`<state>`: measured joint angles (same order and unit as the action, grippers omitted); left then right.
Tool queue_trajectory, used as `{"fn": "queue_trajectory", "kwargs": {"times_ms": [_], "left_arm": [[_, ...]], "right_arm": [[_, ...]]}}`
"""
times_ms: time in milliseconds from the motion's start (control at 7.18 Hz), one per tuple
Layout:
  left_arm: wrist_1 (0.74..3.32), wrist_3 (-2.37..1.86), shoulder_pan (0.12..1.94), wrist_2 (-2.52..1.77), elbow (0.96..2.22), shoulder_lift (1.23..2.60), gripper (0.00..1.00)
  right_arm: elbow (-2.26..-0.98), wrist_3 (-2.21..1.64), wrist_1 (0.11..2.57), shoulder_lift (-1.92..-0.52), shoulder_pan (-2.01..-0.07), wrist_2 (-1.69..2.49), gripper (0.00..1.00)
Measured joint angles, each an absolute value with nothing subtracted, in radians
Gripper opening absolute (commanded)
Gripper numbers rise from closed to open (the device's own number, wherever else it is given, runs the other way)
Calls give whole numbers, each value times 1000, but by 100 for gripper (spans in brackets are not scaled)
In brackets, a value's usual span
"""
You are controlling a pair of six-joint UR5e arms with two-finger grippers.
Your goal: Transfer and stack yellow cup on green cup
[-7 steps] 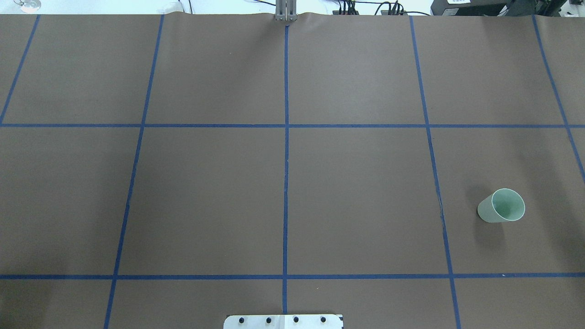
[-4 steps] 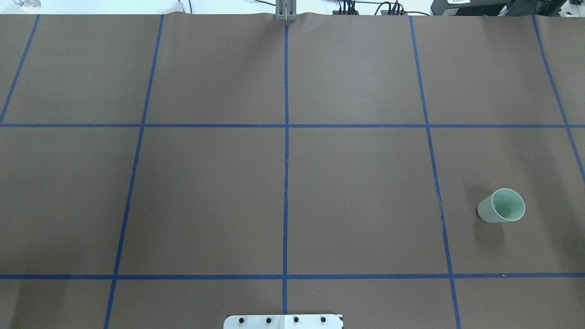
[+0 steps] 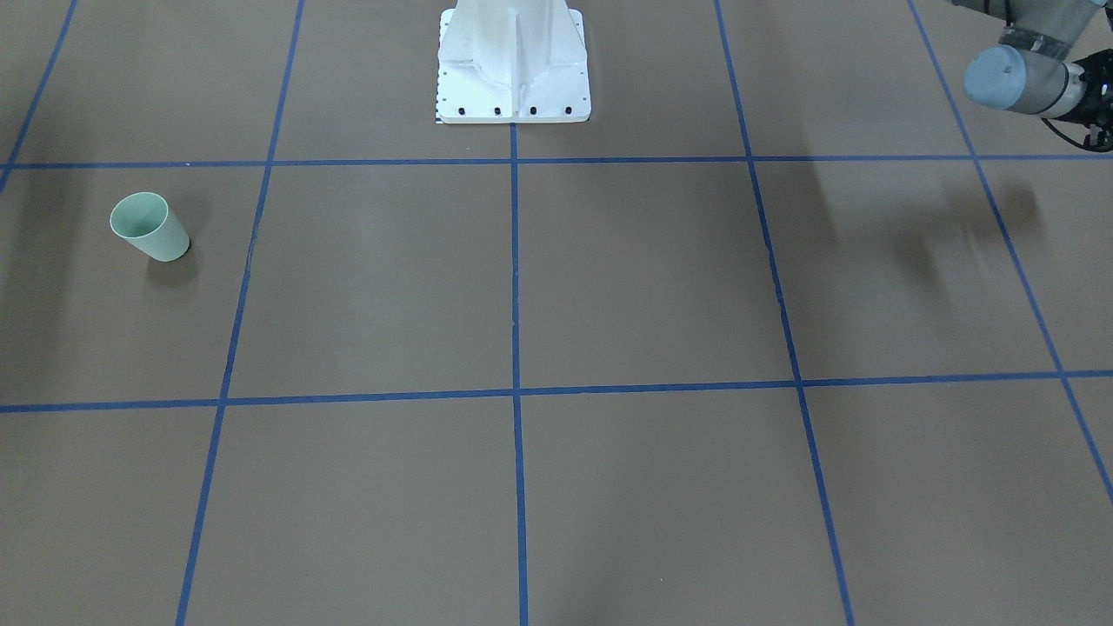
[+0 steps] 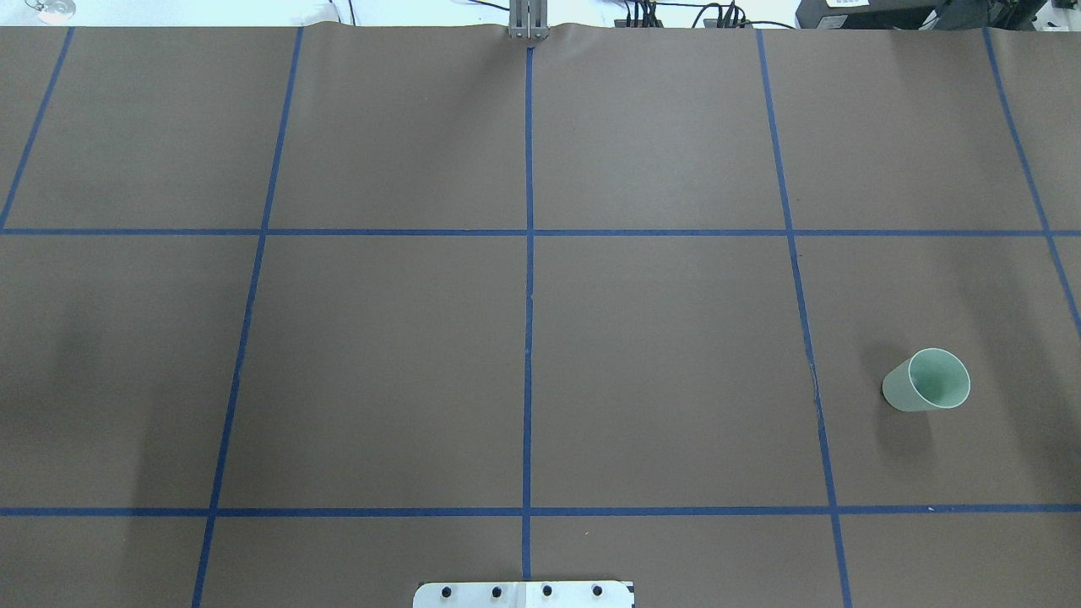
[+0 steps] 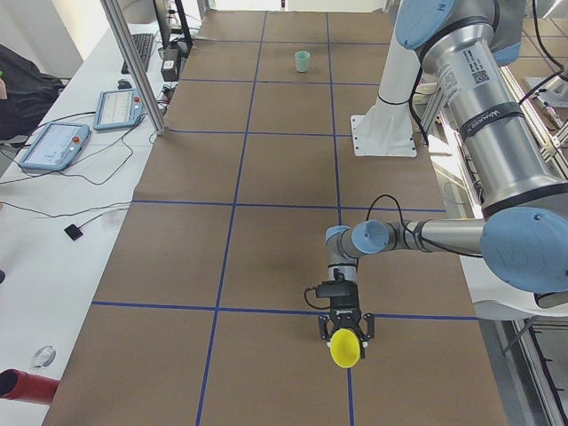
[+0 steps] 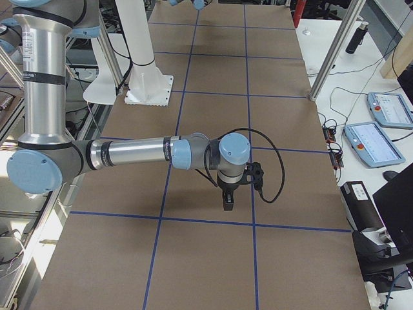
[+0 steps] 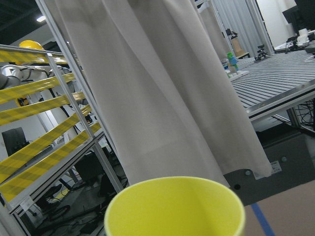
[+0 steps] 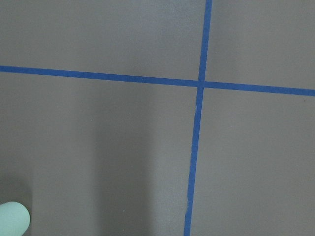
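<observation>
The green cup (image 4: 926,380) stands upright on the brown table at the robot's right, also seen from the front (image 3: 149,227), far off in the left side view (image 5: 303,60), and as a pale edge in the right wrist view's lower left corner (image 8: 12,219). The yellow cup (image 5: 345,348) hangs tilted at my left gripper (image 5: 345,335) near the table's left end; its rim fills the bottom of the left wrist view (image 7: 174,206). No fingers show there, so I cannot tell the grip. My right gripper (image 6: 227,205) points down over mid-table; it is empty, but I cannot tell whether it is open or closed.
The white robot base (image 3: 513,61) stands at the table's middle rear edge. Blue tape lines divide the brown surface (image 4: 676,363) into squares. A side bench holds tablets (image 5: 53,146) and cables beside an aluminium post (image 5: 133,67).
The green cup has not moved. A faint shadow on the table's left side has shifted; no arm enters the overhead view.
</observation>
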<state>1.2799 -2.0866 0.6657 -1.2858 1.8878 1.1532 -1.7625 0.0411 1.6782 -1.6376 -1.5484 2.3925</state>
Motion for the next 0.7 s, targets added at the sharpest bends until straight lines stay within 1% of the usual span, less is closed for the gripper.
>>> {"fn": "queue_trajectory", "kwargs": {"times_ms": [139,278,696], "left_arm": [[1276,-1915,804,-1201,1889,1275,0],[1275,-1793,884,-1158,1888,1371,0],[1277,-1579,942,-1130,1884,1629,0]], "right_arm": [[-1757,40,1678,-1635,-1548,2393,100],[-1753,40,1678,-1634,-1548,2393,100],[-1727,41,1677,-1620,-1548,2393,100]]}}
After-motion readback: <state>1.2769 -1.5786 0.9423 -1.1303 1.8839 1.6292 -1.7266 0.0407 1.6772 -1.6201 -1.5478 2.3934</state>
